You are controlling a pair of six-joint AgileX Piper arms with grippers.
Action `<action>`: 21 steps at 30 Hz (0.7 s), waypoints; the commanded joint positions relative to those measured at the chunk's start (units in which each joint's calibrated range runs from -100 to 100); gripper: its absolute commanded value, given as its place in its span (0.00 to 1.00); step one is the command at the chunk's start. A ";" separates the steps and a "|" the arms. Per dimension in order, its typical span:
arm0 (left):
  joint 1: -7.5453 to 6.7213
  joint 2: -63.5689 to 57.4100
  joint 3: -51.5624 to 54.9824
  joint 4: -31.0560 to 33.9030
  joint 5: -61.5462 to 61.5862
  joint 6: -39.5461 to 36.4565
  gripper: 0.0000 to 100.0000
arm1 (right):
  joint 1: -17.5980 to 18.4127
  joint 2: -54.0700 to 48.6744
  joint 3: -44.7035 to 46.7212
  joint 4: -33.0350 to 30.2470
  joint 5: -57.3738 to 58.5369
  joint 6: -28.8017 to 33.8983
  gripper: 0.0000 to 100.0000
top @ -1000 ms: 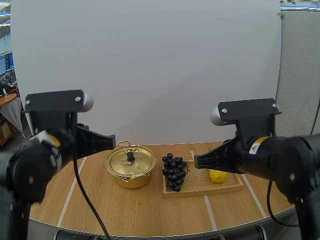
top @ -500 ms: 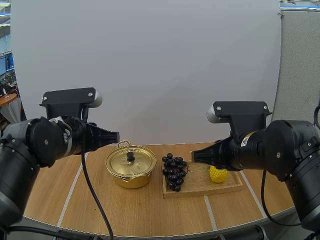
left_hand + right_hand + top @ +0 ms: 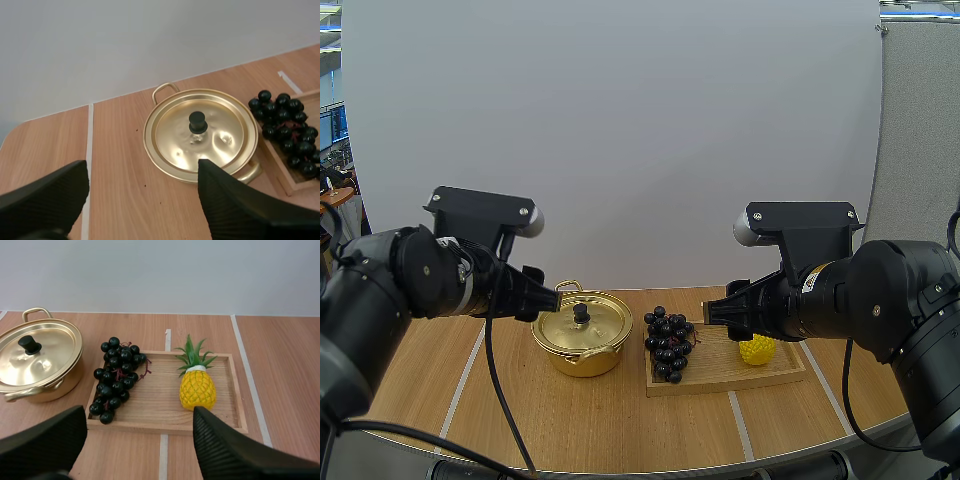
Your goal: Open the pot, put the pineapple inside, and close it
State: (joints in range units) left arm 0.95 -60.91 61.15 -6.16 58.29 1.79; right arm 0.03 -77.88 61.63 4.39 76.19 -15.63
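1. Pose on your left: the left arm reaches in level from the left side, and your left gripper (image 3: 552,298) hangs in the air above the table (image 3: 520,420). In the high view its tip lines up with the rear handle of the pot (image 3: 582,352).
2. In the left wrist view its two black fingers (image 3: 45,200) stand wide apart with their ribbed faces turned to each other. It's released, with nothing between them.
3. On to the pot: it's gold and sits on the bare wood. The lid (image 3: 220,145) is on, with its black knob (image 3: 197,121) upright in the middle. One loop handle points to the back, the other to the near edge.
4. Just right of the pot you've got a wooden tray (image 3: 160,405). The pot and tray don't touch.
5. A bunch of dark grapes (image 3: 116,377) lies on the tray's left half, a few berries hanging over its edges.
6. Your pineapple (image 3: 197,387) lies on its side on the tray's right half, green crown to the back. It's well apart from the pot, and the grapes lie between the two.
7. Over on your right, the right arm reaches in level from the right side. Your right gripper (image 3: 710,315) hangs in the air over the tray, and in the high view the arm covers the pineapple's crown.
8. In the right wrist view its fingers are spread wide and grasp nothing, with the tray between them.
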 commanded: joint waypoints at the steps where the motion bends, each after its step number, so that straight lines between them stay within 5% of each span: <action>1: 0.09 4.30 -0.52 -0.85 0.86 6.10 1.00 | -0.25 -0.10 -0.59 -0.39 -0.08 -0.38 1.00; 12: -0.66 17.70 -0.72 -14.69 -1.28 31.73 1.00 | -0.25 -0.10 -0.59 -0.39 -0.08 -0.38 1.00; 21: -4.84 27.67 -9.86 -15.91 -1.28 32.65 1.00 | -0.25 -0.10 -0.59 -0.39 -0.08 -0.38 1.00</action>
State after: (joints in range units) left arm -1.43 -39.53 58.50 -20.17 58.15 33.88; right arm 0.03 -77.88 61.63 4.39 76.19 -15.63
